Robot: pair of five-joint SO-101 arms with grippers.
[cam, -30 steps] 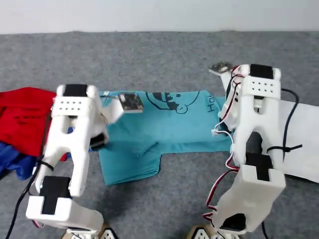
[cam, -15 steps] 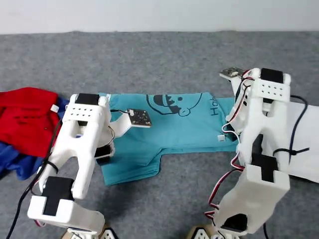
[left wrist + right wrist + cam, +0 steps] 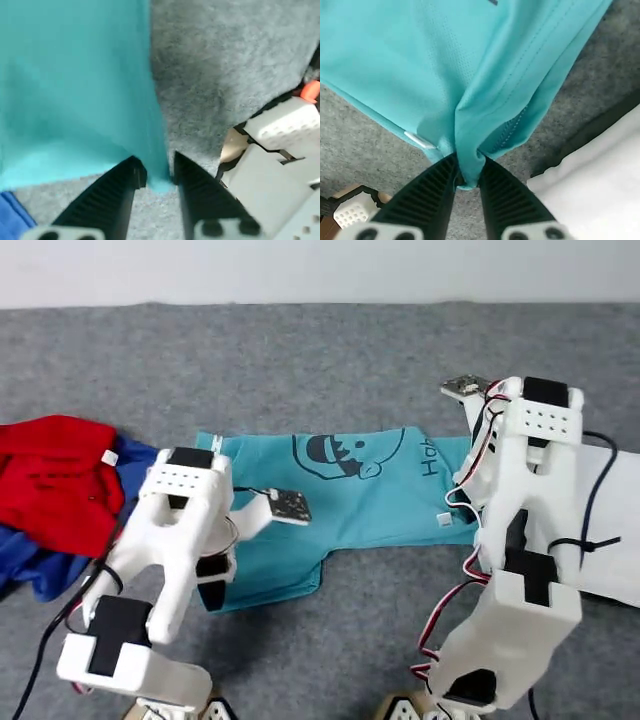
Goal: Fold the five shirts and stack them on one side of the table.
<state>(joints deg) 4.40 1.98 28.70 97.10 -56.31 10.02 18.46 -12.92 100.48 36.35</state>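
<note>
A teal shirt (image 3: 345,502) with a dark print lies spread across the middle of the grey table. My left gripper (image 3: 155,176) is opening at the edge of the teal shirt (image 3: 70,90) at its near left corner, under the left arm (image 3: 175,525). My right gripper (image 3: 467,175) is shut on a bunched fold of the teal shirt (image 3: 470,65) at its right end, below the right arm (image 3: 525,470). A red shirt (image 3: 55,480) and a blue shirt (image 3: 30,565) lie crumpled at the left. A white shirt (image 3: 610,530) lies at the right.
The grey felt table (image 3: 320,360) is bare behind the teal shirt. The white shirt (image 3: 600,170) lies close beside my right gripper. A corner of the blue shirt (image 3: 10,215) and white arm parts (image 3: 280,145) sit near my left gripper.
The left arm has moved right and toward the near edge. The right arm shifted slightly right, then stayed still.
</note>
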